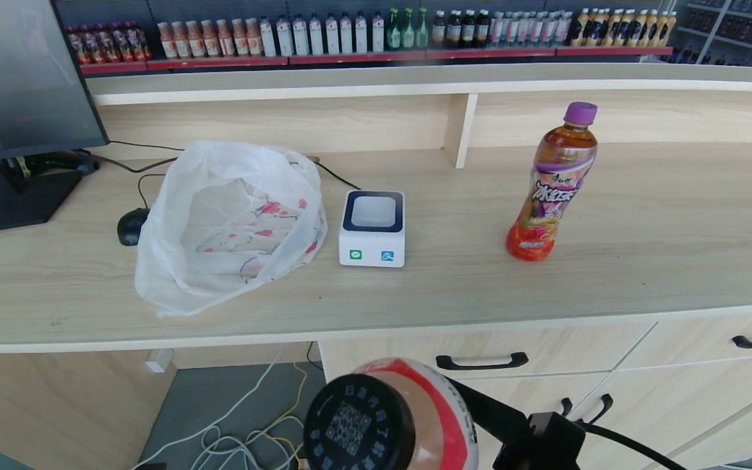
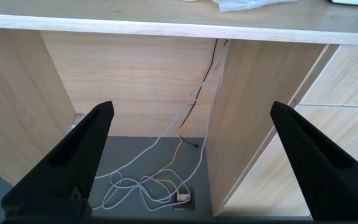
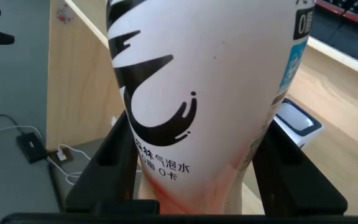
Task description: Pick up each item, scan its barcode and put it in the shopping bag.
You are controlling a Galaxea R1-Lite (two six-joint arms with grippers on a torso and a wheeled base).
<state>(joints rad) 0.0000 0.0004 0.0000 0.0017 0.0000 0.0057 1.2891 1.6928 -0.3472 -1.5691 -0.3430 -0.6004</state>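
Black-capped bottle (image 1: 389,418) sat clamped in the right gripper (image 3: 191,165) below the counter's (image 1: 643,261) front edge, likely unscanned; left gripper (image 2: 191,109) gaped wide. Tea bottle (image 1: 552,183) waited toward its right end; shopping bag (image 1: 229,225) looked empty.

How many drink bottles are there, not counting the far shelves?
2. A purple-capped bottle stands on the counter; a black-capped bottle is in the right gripper. The shopping bag may hide more.

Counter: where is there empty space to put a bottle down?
Bare counter right of the tea bottle, and between it and the scanner. Crowded at left: bag, mouse, monitor.
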